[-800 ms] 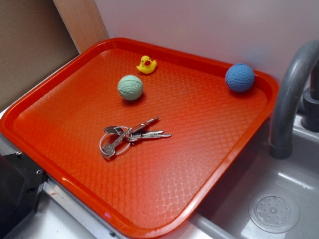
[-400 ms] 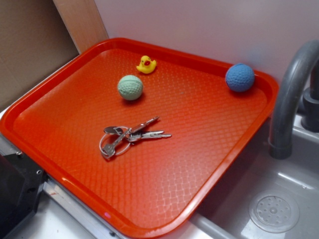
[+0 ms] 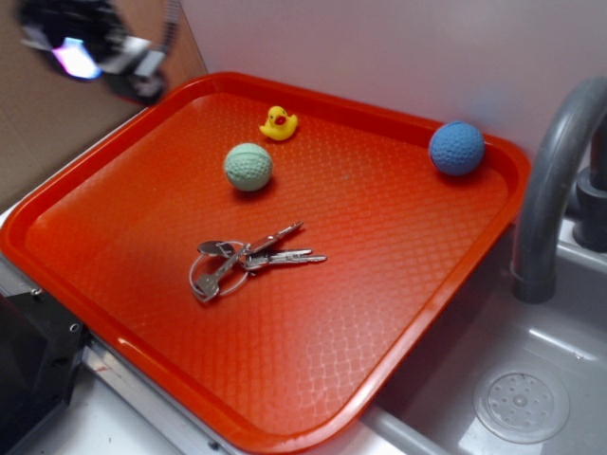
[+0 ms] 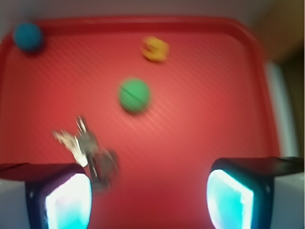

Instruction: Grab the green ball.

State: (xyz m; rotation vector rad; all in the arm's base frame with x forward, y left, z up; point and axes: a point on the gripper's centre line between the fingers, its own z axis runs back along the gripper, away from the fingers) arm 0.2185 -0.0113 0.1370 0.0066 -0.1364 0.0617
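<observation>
The gripper [image 3: 100, 52] has just swung in at far left, fingers [image 4: 66, 198] spread and empty, well short of the pale mint-green dimpled ball [image 3: 248, 167].

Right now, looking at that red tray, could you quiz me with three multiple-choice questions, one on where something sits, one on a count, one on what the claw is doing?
1. Where is the yellow duck?
A. beside the keys
B. near the tray's far edge, just beyond the green ball
C. in the sink

2. How many balls lie on the tray?
A. one
B. two
C. three

3. What is the claw doing?
A. gripping the green ball
B. gripping the keys
C. open and holding nothing

Answers:
1. B: the duck sits close behind the green ball, towards the back rim.
2. B: only the green ball and the blue ball are there, along with the keys.
3. C: the wrist view shows both fingers wide apart with bare tray between them.
</observation>
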